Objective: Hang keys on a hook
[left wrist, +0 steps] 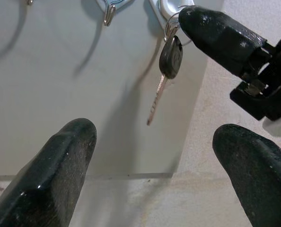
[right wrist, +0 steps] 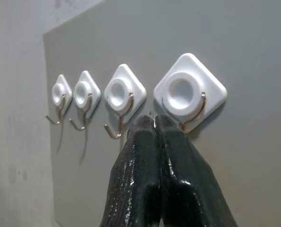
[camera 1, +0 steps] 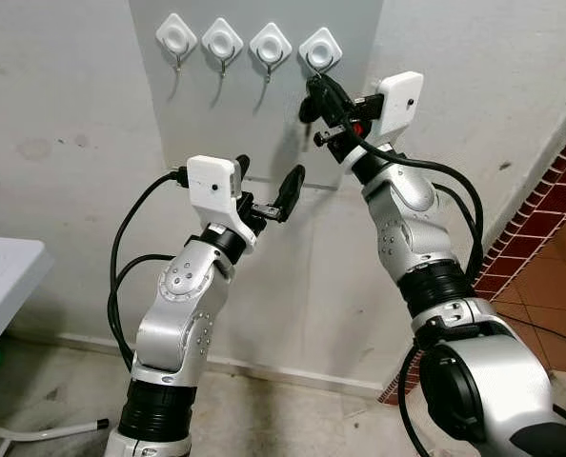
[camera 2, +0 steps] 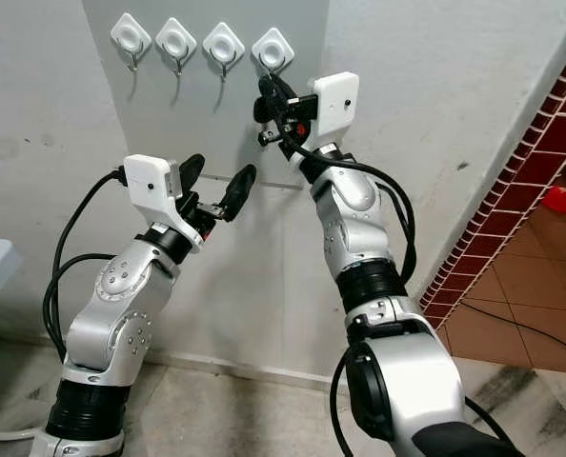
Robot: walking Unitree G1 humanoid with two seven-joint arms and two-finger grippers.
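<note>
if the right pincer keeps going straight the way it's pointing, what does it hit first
Probably the rightmost hook. The right pincer, shut on the key ring, already has its tips at that hook's wire; depth is hard to judge.

A black-headed key [left wrist: 170, 57] with a silver blade hangs from its ring at the rightmost white diamond-shaped hook [right wrist: 190, 95].
</note>
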